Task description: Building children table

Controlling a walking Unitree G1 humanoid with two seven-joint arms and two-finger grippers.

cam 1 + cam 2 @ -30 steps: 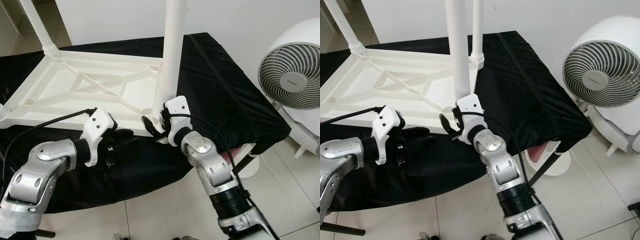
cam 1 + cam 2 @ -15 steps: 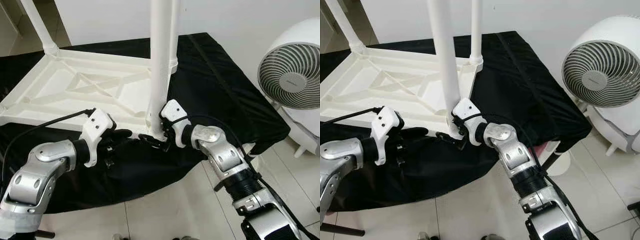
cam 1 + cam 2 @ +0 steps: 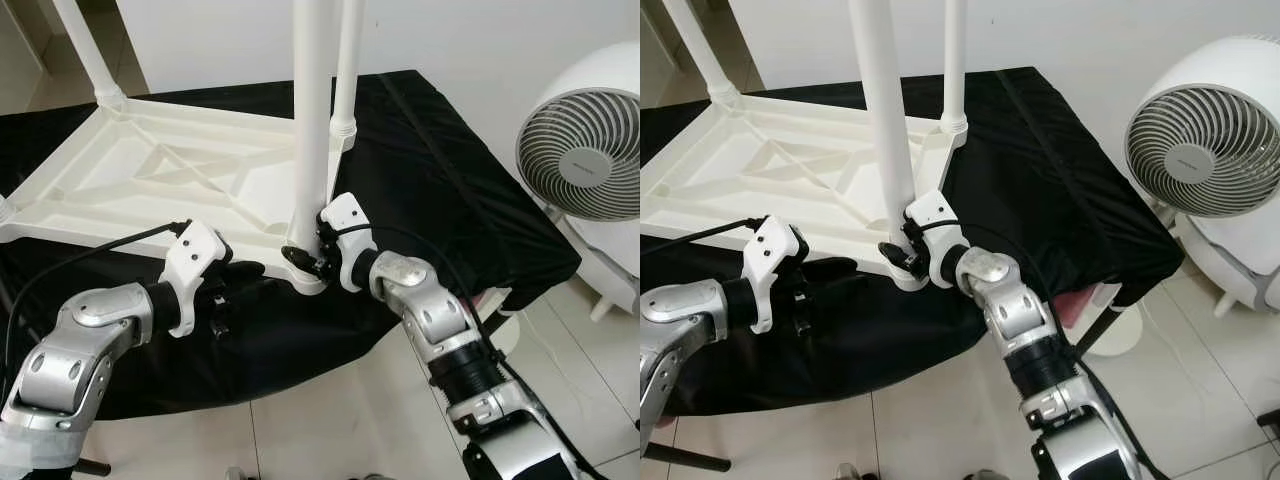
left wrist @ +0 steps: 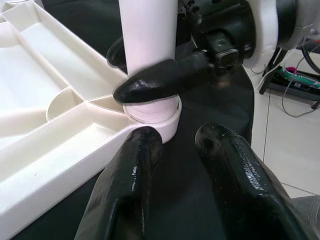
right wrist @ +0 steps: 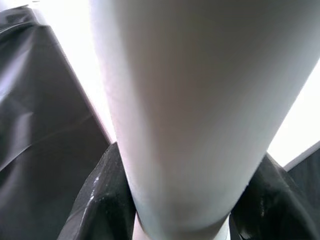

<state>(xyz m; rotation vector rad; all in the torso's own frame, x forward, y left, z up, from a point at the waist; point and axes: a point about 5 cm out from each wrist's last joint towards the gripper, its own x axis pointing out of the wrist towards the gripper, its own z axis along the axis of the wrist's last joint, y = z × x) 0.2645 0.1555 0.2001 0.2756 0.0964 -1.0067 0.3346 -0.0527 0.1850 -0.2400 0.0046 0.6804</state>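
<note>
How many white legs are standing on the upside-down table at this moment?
3 fully visible: the near leg held by the right gripper at the near corner, one at the far right corner, one at the far left. A fourth socket sits at the left edge, cropped.

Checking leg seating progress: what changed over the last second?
The right end effector, shut on the white leg, lowered its base slightly into the corner socket of the upturned tabletop; the leg now stands nearly upright there. The right forearm dropped lower and rotated. Unchanged: the left end effector hovers open by the table edge, other legs in place, fan unmoved.
</note>
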